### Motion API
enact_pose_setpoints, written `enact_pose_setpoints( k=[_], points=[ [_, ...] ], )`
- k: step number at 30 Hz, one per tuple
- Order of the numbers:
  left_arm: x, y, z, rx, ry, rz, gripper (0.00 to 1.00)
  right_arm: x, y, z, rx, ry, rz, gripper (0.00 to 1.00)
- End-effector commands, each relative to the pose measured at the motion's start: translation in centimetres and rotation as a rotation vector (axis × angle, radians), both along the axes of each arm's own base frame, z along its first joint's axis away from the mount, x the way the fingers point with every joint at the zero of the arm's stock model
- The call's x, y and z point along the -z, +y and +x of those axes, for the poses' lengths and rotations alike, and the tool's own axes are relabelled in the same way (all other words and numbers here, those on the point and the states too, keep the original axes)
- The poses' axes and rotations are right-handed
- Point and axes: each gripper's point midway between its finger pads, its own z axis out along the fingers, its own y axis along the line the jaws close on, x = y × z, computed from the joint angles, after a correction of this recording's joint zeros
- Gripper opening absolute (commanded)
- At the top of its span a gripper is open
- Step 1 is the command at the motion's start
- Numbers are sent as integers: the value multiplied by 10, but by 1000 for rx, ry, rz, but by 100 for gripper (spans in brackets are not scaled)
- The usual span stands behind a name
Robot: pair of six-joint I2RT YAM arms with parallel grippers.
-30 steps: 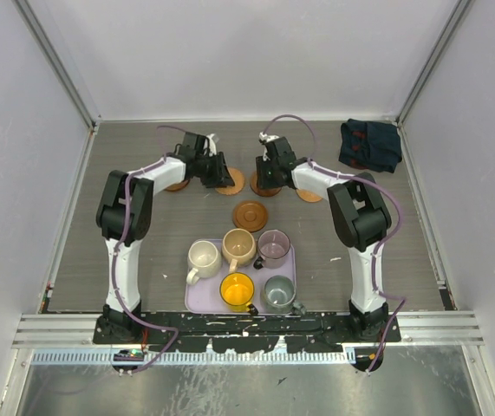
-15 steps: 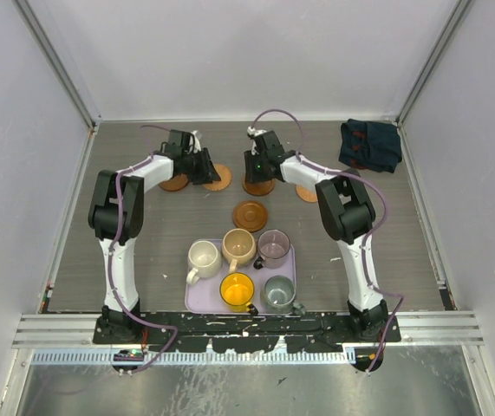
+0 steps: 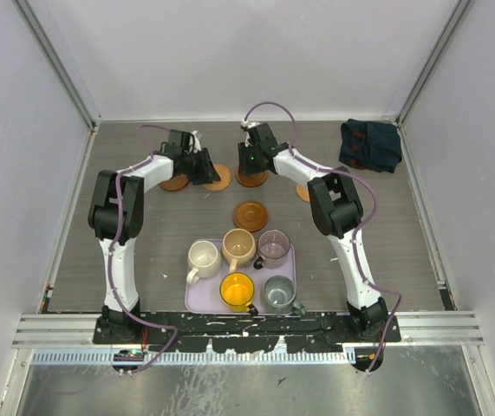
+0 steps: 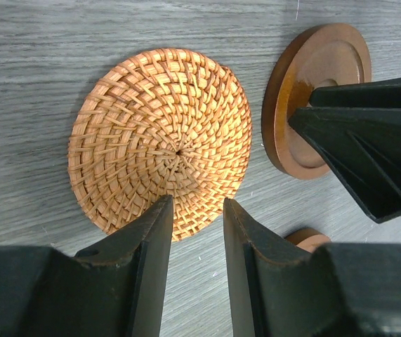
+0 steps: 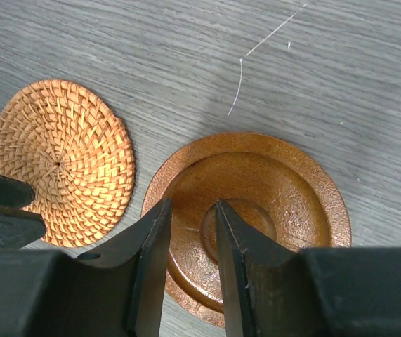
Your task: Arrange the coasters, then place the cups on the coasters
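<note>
Compared with a second ago, the right gripper (image 5: pixel 192 205) is shifted left and farther from the lavender tray (image 3: pixel 202 296), and the dished wooden coaster (image 5: pixel 284 189) under it is shifted along. The left gripper (image 4: pixel 196 203) and the woven coaster (image 4: pixel 159 137) are also displaced leftward, beyond the tray. Both pairs of fingers are seen slightly parted with nothing pinched. Their tips are held over the coasters; contact cannot be told. The woven and wooden coasters are set just beside each other, not touching. A dark coaster (image 3: pixel 250 213) is seen between them and the tray. A left-end coaster (image 3: pixel 173 183) and a right-end coaster (image 3: pixel 302 192), the latter half hidden by the arm, are placed beyond the tray too. Five cups (image 3: pixel 239 248) are kept on the tray. The grey wood-grain table (image 3: pixel 156 251) is enclosed by white walls (image 3: pixel 247 52). A dark cloth (image 3: pixel 370 144) is seen far right of the tray, and a metal rail (image 3: pixel 247 325) on its near side.
</note>
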Motion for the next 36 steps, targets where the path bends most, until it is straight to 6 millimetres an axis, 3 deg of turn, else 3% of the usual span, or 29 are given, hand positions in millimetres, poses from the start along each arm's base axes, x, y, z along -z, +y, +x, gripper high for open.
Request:
enact_pose_setpoints(
  k=[1,7,13,17,29,36],
  points=[
    [13,9,-14,9,54,35,36,-7,3,7,-4,-22,-10,37],
    [15,10,-15,5,60,39,36,-31,-2,8,-3,-78,-20,37],
    [13,12,-9,-8,43,53,36,-81,-10,9,9,-173,-22,37],
    [12,14,0,-18,38,65,36,-97,-20,5,29,-200,-35,37],
    [10,17,22,-27,27,72,38,-68,-8,2,-10,-133,-12,37],
    [11,11,20,-8,40,38,39,-51,-5,0,-18,-97,-11,37]
  ],
)
